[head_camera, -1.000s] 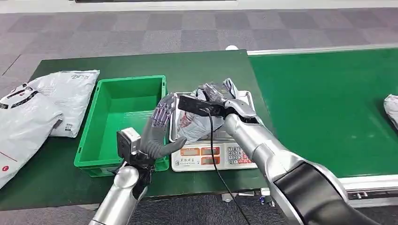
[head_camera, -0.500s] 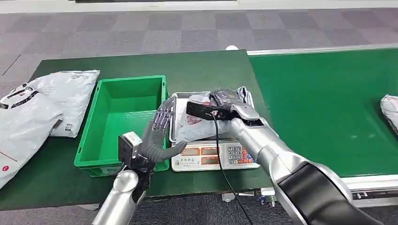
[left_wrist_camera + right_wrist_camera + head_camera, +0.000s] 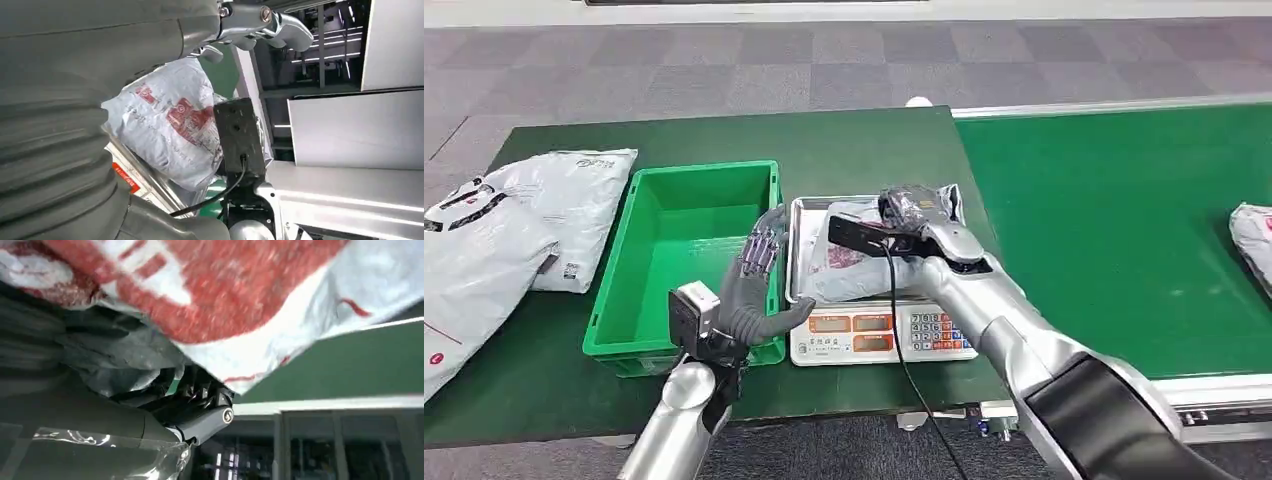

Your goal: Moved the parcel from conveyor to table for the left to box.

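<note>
Head view shows me the grey plastic mailer parcel with red print (image 3: 849, 262) lying on the steel pan of the silver electronic scale (image 3: 879, 334), which stands on the dark green table (image 3: 854, 145) between the green plastic crate (image 3: 686, 262) and the green conveyor belt (image 3: 1114, 220). My right hand (image 3: 916, 213) rests on the far end of the parcel, fingers curled down over it; the black wrist camera block (image 3: 856, 233) sits just above the bag. From the right wrist view I see the parcel's red and white film (image 3: 260, 305) pressed close against the hand's dark fingers (image 3: 200, 390), though I cannot tell how tightly, if at all, it is gripping the bag.

My left hand (image 3: 759, 280) is raised at the near right corner of the crate, just beside the scale, fingers straight and spread, thumb pointing toward the scale; it holds nothing. In the left wrist view the parcel (image 3: 165, 125) lies beyond the hand's grey ribbed cover (image 3: 55, 150), with the right arm's camera block (image 3: 237, 135) in front of it.

Two more grey mailer bags (image 3: 514, 235) lie on the table to the left of the crate, and another grey bag (image 3: 1254, 235) sits on the belt at the far right.
</note>
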Controlling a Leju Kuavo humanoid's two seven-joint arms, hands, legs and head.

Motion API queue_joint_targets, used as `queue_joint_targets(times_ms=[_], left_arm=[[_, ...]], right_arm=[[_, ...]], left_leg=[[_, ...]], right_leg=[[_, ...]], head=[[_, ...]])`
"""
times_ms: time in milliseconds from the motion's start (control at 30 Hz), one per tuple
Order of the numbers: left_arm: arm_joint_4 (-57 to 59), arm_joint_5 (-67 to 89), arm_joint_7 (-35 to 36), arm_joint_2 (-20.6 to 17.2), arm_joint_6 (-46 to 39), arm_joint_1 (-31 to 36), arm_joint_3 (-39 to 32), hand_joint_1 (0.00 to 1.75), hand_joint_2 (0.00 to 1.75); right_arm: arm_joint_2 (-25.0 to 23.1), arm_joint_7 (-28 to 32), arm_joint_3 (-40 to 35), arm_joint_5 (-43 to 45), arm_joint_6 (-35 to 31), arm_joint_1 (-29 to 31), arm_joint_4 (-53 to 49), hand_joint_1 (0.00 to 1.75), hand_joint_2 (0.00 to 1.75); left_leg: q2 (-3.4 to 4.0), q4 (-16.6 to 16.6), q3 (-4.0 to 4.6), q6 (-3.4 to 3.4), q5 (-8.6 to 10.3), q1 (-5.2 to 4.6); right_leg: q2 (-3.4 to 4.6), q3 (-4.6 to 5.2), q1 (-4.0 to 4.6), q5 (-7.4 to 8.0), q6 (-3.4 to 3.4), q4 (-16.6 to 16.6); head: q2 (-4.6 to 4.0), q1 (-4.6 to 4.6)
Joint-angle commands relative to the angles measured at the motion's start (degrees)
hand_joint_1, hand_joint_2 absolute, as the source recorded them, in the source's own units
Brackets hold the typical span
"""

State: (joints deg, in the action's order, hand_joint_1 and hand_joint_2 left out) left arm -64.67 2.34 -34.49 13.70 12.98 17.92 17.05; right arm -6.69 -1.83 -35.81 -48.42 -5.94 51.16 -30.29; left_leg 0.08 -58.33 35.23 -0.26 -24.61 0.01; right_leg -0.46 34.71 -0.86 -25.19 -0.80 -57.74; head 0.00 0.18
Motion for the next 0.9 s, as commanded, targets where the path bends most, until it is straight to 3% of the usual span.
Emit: queue_joint_targets(times_ms=[33,200,333,467,600,867,900], left_arm=[[-1.7,-1.4,0.5,-1.5,-0.5,0.0,-2.6,0.00,1.75],[-2.8,-1.9,1.0,-1.3,-0.8,-0.3,-3.0,0.00,1.75],[-2.7,-1.9,1.0,-1.2,-0.8,-0.2,-2.9,0.00,1.75],[-1.5,-1.9,1.1,-1.1,-0.6,0.0,-2.7,0.00,1.75],[0.8,-1.7,0.2,-1.1,-0.3,1.0,-2.1,0.00,1.75],[1.9,-2.1,0.0,-1.4,-0.1,2.4,-1.5,0.00,1.75],[1.9,-2.3,0.1,-1.5,-0.1,2.4,-1.4,0.00,1.75]], right_arm=[[5.5,9.8,10.5,10.1,-4.8,-11.4,-20.3,0.00,1.75],[7.2,19.4,15.7,16.6,-12.3,-17.7,-30.1,0.00,1.75],[7.3,19.5,15.7,16.7,-12.2,-17.6,-30.0,0.00,1.75],[5.8,26.7,18.5,18.4,-22.4,-20.2,-33.5,0.00,1.75],[5.3,27.8,19.9,17.3,-29.0,-22.2,-36.5,0.00,1.75],[5.1,28.9,20.9,19.0,-30.1,-23.3,-38.8,0.00,1.75],[4.9,32.8,21.4,22.2,-31.3,-24.6,-41.3,0.00,1.75]], left_leg=[[-0.12,0.1,-0.14,-0.03,-0.01,0.07],[-0.22,0.1,-0.03,-0.02,-0.01,0.06],[-0.14,0.1,-0.03,-0.01,-0.05,0.04],[-0.11,0.1,0.05,-0.02,-0.05,0.00],[-0.14,0.1,-0.05,-0.03,-0.04,0.02],[-0.13,0.1,0.03,-0.03,-0.04,0.02],[-0.11,0.1,-0.01,-0.04,-0.04,0.03]], right_leg=[[-0.08,-0.20,0.07,-0.02,0.05,0.2],[-0.18,-0.12,0.06,-0.05,0.04,0.1],[-0.09,-0.10,0.04,-0.06,0.03,0.1],[-0.06,0.02,0.00,-0.04,0.02,0.1],[-0.10,-0.09,0.03,-0.06,0.04,0.1],[-0.08,0.01,0.02,-0.05,0.04,0.1],[-0.06,-0.04,0.04,-0.04,0.05,0.1]], head=[[0.00,0.00],[-0.02,0.00],[-0.02,0.00],[0.00,0.00],[-0.02,0.00],[0.00,0.00],[0.00,0.00]])
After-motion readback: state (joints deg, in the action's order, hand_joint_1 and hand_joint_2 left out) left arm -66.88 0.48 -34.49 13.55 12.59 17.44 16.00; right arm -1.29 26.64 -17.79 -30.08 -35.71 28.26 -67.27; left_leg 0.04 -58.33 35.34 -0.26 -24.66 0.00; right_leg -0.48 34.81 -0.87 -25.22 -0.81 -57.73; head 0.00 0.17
